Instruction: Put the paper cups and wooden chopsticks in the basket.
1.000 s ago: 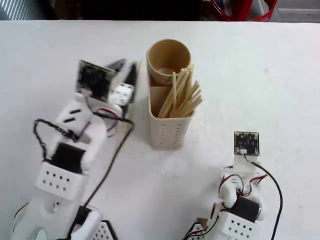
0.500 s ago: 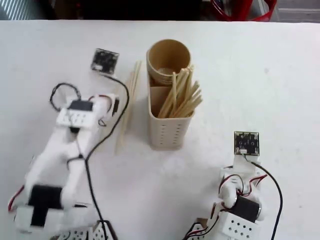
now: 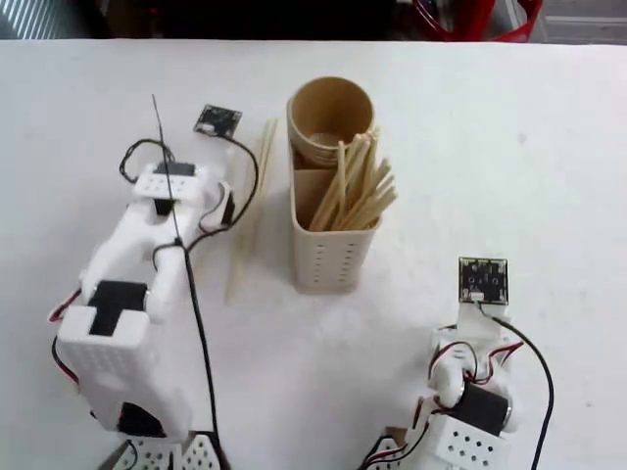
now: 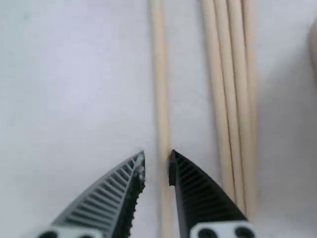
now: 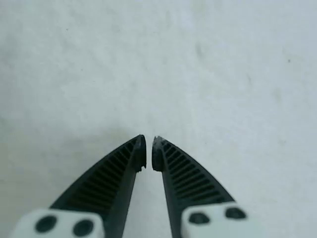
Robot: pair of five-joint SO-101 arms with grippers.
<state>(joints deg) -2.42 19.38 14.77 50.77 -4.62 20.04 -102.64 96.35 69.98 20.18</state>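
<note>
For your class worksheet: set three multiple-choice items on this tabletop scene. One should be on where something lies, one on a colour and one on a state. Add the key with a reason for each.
1. Where do the loose chopsticks lie?
A. On the table, between the left arm and the basket
B. On top of the basket
C. Beside the right arm

2. What colour is the basket?
A. Red
B. Cream
C. Blue

3. How does the paper cup sit in the basket?
A. On its side
B. Upside down
C. Upright, mouth up

Key:
1 A: the high view shows them flat on the table beside the basket, on the left arm's side.
2 B: its perforated wall is cream.
3 C: the cup's round open mouth faces up.
</note>
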